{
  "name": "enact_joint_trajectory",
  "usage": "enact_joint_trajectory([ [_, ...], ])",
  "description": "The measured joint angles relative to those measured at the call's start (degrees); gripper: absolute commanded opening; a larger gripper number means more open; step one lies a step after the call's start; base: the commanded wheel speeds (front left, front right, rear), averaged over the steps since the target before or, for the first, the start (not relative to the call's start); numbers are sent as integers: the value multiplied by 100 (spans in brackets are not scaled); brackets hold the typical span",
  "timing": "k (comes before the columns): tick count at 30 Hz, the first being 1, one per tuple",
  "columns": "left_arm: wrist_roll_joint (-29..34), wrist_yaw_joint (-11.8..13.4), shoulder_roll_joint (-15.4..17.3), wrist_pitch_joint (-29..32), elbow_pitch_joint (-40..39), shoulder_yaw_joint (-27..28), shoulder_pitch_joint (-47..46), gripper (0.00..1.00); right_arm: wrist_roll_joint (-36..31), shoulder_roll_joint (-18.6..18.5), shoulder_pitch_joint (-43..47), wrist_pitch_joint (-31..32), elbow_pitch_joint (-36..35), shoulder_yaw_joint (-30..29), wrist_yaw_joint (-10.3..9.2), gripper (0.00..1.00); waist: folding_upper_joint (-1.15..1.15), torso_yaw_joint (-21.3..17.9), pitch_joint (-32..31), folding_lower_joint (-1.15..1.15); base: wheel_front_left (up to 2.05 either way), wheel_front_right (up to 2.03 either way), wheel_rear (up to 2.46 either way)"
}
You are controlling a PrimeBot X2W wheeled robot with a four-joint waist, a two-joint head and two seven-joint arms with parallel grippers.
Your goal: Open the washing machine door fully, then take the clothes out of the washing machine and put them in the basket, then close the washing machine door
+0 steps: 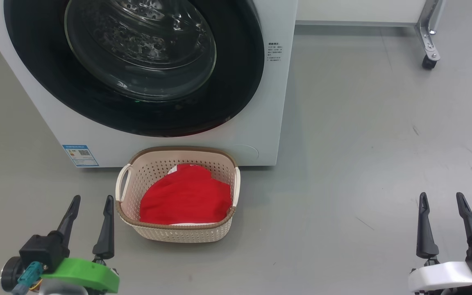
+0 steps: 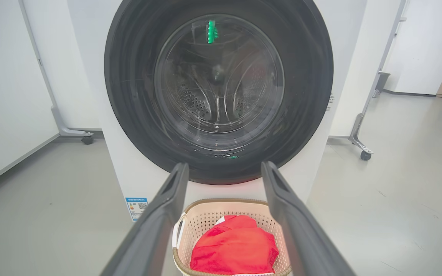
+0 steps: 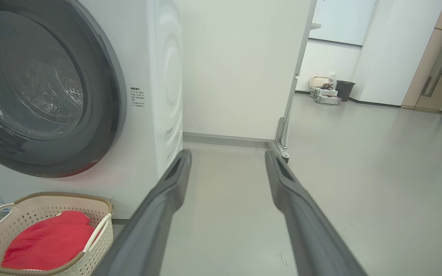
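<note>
The clothes [image 1: 187, 196] lie heaped in the basket [image 1: 178, 234], which stands on the floor against the foot of the washing machine [image 1: 76, 131]. It sits just beside the left gripper [image 1: 92, 199], on that gripper's inner side. The washing machine door [image 1: 240, 82] sits flush in the front, ahead of those jaws and above the basket.

Judging by this, all three steps look done and nothing seems left.

Both pairs of jaws stand spread and hold nothing. The right gripper [image 1: 441, 196] is well apart from the basket, with bare floor ahead of it.

The left wrist view looks between its fingers through the glass into the drum [image 2: 217, 103], where no red cloth shows; glare hides this in the head view. The right wrist view adds the machine's side and, far beyond its fingertips, a dark bin [image 3: 345, 90].
</note>
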Motion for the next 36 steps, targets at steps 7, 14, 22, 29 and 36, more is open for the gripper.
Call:
enact_joint_trajectory([
  [7, -46, 0, 21, 0, 19, -14, 59, 100, 0, 36, 16, 0, -24, -12, 0, 100, 0, -28, -45, 0, 0, 0, 0],
  [14, -105, -10, 34, 0, 20, -20, 80, 100, 0, 57, 109, 0, -26, -29, 3, 100, 0, -55, -114, 0, 0, 0, 0],
  [22, -192, -11, -16, 2, 148, -54, 147, 0, 9, 121, 127, 2, 102, -15, 8, 0, 0, -65, -138, 0, 0, 0, 0],
  [29, -334, -11, -124, 54, 331, -77, 290, 0, 143, 227, 197, 10, 276, 53, 34, 0, 0, -78, -138, 0, 0, 0, 0],
  [36, -810, -11, -129, 211, 331, 13, 286, 0, 626, 241, 222, 21, 254, 132, 134, 0, 0, -98, -134, 0, 0, 0, 0],
])
